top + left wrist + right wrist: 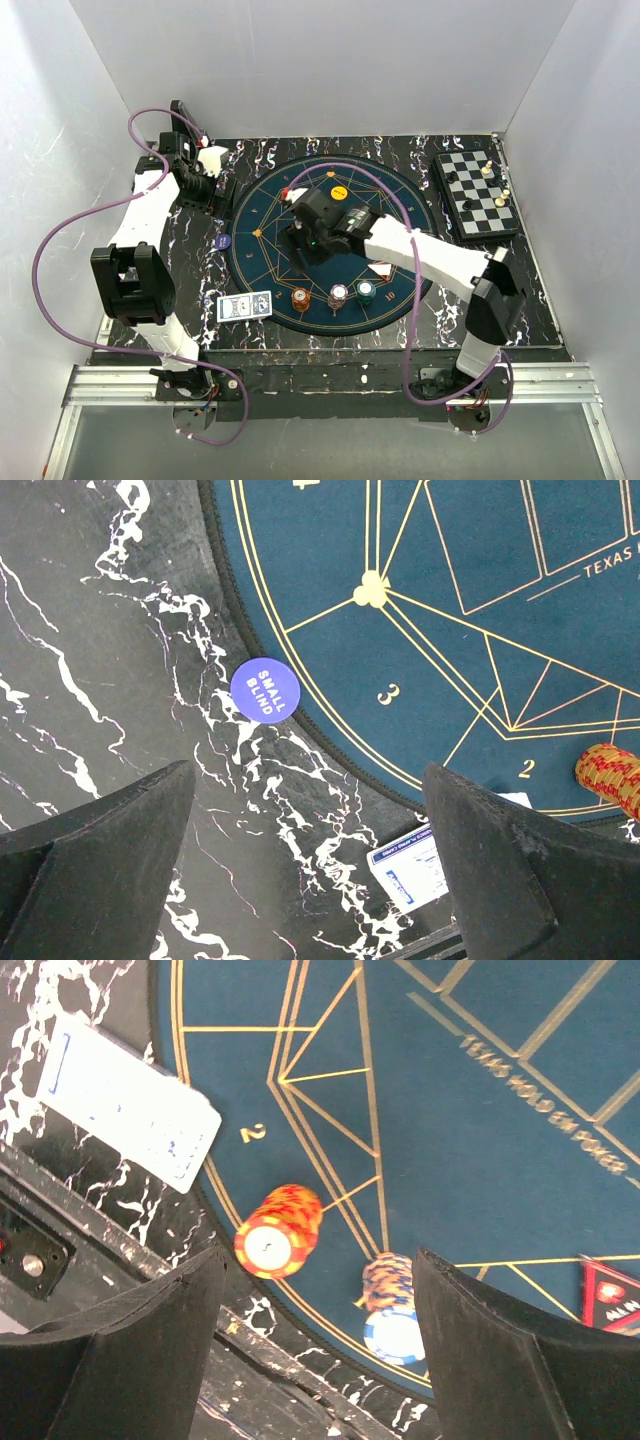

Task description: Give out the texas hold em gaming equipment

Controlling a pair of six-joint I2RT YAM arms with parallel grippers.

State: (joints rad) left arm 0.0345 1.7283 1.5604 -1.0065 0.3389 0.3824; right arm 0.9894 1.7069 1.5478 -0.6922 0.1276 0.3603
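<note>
Three chip stacks stand along the round blue mat's (395,215) near rim: orange (300,298), maroon (338,296) and teal (366,290). A blue-backed card pack (245,305) lies left of them, off the mat. A blue "small blind" disc (264,690) sits on the marble just outside the mat's rim. A yellow disc (340,190) rests on the mat, and a red triangle marker (612,1295) shows at the edge of the right wrist view. My right gripper (303,232) hangs open above the mat. The orange stack (278,1232) is near its left finger, a blue-white-topped stack (392,1305) by its right finger. My left gripper (205,188) is open and holds nothing, at the back left.
A black-and-white chessboard (476,192) with small pieces lies at the back right corner. White walls close in the black marble table (190,250) on three sides. A metal rail (330,385) runs along the near edge by the arm bases.
</note>
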